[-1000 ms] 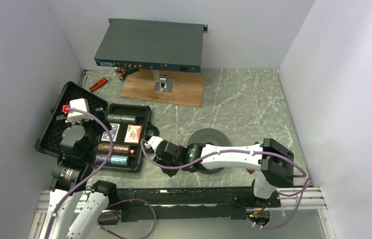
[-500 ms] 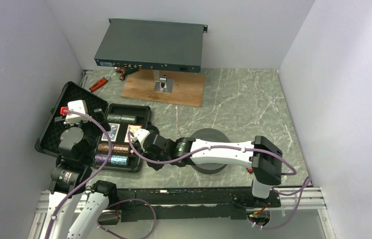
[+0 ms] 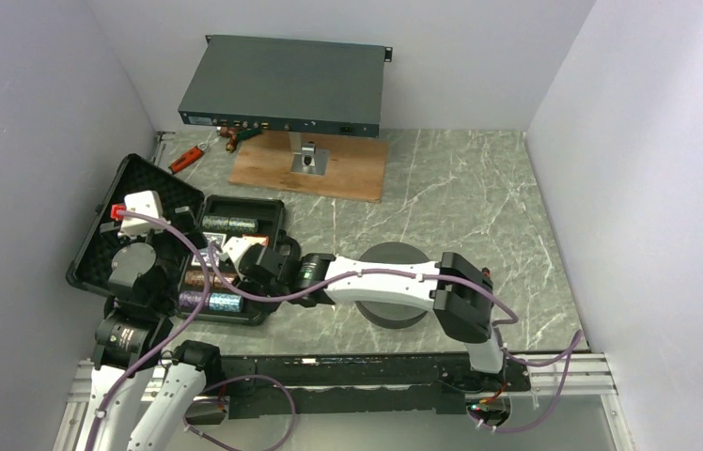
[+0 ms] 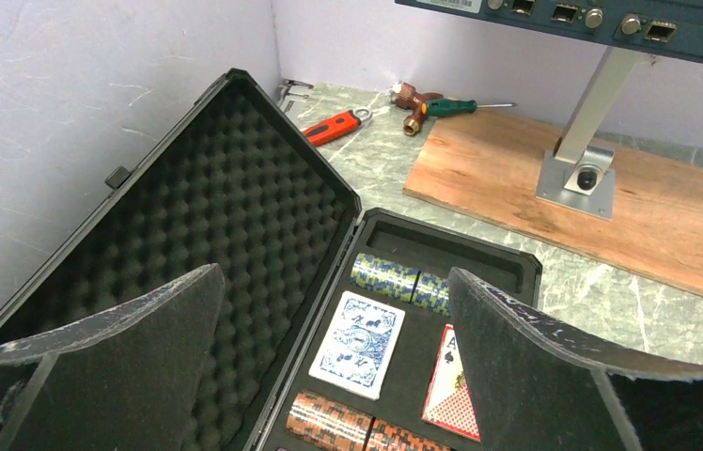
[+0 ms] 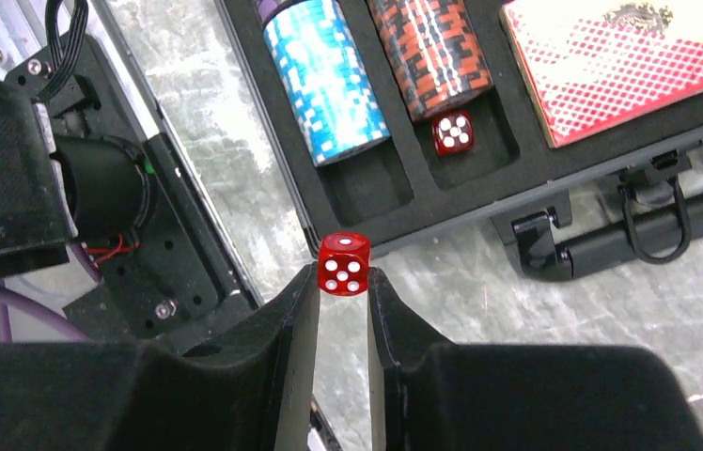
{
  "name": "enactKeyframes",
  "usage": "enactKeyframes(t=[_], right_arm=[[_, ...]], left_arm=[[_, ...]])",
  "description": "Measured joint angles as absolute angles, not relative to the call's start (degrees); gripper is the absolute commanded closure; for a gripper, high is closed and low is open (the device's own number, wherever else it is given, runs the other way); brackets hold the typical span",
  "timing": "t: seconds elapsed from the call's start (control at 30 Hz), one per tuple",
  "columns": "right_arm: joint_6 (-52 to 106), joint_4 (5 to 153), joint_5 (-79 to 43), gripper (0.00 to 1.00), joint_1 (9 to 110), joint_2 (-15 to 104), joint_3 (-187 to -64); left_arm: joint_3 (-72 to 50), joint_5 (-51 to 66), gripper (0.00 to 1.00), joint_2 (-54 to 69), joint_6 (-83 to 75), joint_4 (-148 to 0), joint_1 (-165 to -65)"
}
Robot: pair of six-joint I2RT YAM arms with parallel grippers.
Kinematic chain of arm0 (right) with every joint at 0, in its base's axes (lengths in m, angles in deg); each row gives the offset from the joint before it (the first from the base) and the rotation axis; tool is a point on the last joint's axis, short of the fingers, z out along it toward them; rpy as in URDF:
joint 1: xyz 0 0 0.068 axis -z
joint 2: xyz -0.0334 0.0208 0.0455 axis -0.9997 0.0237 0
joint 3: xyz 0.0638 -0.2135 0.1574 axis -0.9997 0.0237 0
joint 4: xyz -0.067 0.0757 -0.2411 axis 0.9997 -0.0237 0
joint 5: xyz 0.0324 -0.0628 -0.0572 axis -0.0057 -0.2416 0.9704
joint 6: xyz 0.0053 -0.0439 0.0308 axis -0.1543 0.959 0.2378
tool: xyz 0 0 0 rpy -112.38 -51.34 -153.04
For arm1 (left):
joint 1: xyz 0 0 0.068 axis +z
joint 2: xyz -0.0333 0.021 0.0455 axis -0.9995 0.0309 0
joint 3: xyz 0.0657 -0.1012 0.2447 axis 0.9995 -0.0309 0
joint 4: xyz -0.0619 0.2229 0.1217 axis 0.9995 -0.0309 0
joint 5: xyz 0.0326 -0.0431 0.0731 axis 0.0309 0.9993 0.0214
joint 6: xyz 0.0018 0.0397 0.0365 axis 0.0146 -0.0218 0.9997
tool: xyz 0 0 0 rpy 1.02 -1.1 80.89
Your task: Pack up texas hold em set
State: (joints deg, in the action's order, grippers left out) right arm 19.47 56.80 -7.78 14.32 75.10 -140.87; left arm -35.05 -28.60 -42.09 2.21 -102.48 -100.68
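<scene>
Red die point(image 5: 345, 263) pinched in right pincer point(image 5: 344, 280) by briefcase point(image 5: 423, 214) front rim; 2nd die point(image 5: 453, 132) inside beside chips point(image 5: 428, 56); left pincer point(image 4: 334, 277) spread wide above lid point(image 4: 188, 216)

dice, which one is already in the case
The die lying in the case at the end of the orange chip stack. The other die is clamped in the right pincer.

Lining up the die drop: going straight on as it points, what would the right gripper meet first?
Likely the black case's rim, just ahead of the held red die; depth is unclear.
</scene>
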Motion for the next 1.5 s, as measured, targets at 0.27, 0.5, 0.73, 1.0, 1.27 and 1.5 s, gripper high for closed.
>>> enactKeyframes(t=[0.27, 0.5, 0.73, 1.0, 1.27, 1.5], right_arm=[[19.47, 56.12, -7.82, 0.98, 14.32, 80.54, -146.31], [19.47, 55.36, -7.76, 0.98, 14.34, 84.04, -149.70], [19.49, 54.92, -7.65, 0.99, 14.36, 86.13, -151.43], [19.54, 54.31, -6.47, 0.99, 14.36, 87.60, -152.26], [19.54, 53.35, -5.77, 0.89, 14.36, 88.28, -152.37], [19.49, 52.93, -5.72, 0.71, 14.36, 88.32, -152.45]], left_arm=[[-35.05, -32.56, 0.03, -43.38, 2.06, -102.52, -100.68], [-35.26, -42.57, 0.05, -44.98, -0.21, -102.09, -100.66], [-36.20, -51.09, 0.05, -46.55, -3.10, -101.02, -100.44], [-36.20, -52.20, 0.05, -46.53, -3.91, -100.69, -100.31], [-36.20, -52.16, 0.05, -46.53, -3.91, -100.56, -100.20], [-36.20, -51.70, 0.05, -46.53, -3.88, -100.54, -100.15]])
